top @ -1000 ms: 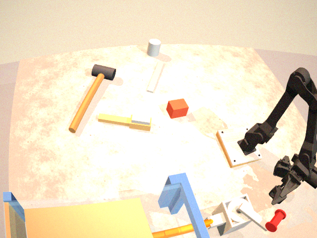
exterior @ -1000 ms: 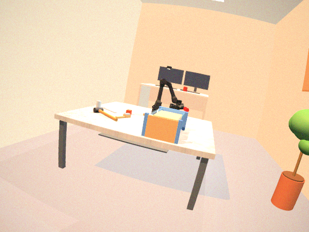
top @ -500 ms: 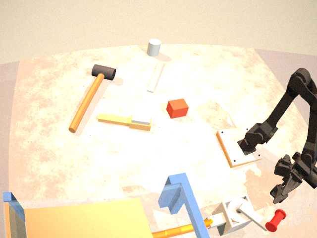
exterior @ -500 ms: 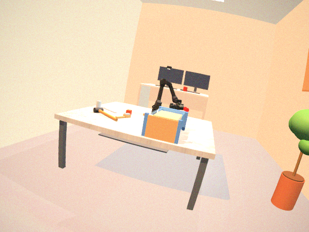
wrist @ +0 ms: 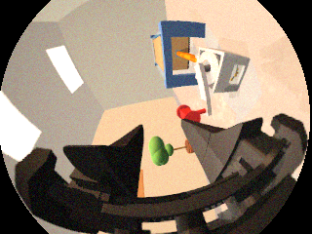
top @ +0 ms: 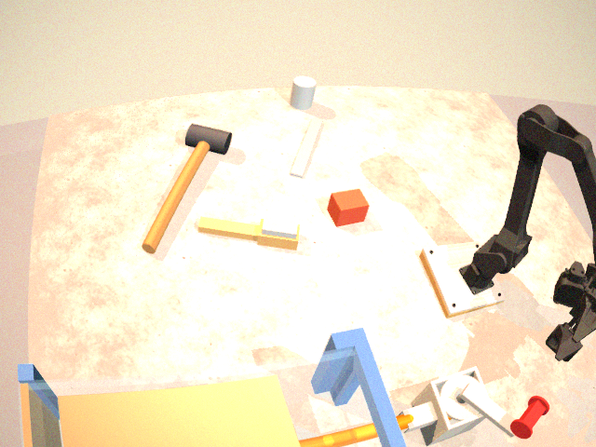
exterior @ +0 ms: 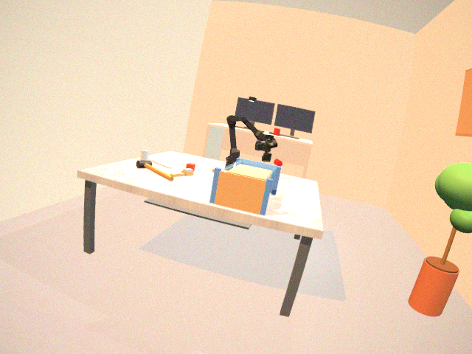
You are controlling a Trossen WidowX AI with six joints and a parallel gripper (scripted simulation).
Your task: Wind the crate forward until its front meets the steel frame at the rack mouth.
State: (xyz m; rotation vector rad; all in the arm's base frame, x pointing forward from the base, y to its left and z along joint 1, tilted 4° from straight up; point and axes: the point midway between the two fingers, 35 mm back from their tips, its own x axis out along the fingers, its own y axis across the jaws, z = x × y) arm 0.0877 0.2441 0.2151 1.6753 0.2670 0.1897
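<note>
The white winch (top: 450, 401) (wrist: 226, 73) stands at the table's front right. Its handle (top: 483, 406) (wrist: 209, 89) is seated in the top, and the handle's red knob (top: 529, 417) (exterior: 278, 161) (wrist: 190, 113) points away to the right. An orange strap (top: 346, 435) (wrist: 187, 58) runs from the winch through the blue steel frame (top: 372, 385) (exterior: 216, 186) (wrist: 171, 53) to the crate (top: 168, 413) (exterior: 240, 192). In the top view a gap shows between the crate's top and the frame. My gripper (top: 563, 344) (exterior: 266, 155) (wrist: 162, 125) is open and empty, raised above and behind the knob.
A mallet (top: 182, 184), a grey cylinder (top: 303, 92), a white strip (top: 306, 147), a red cube (top: 347, 207) and a yellow tool (top: 250, 229) lie on the far half of the table. The arm's base plate (top: 442, 281) sits at the right.
</note>
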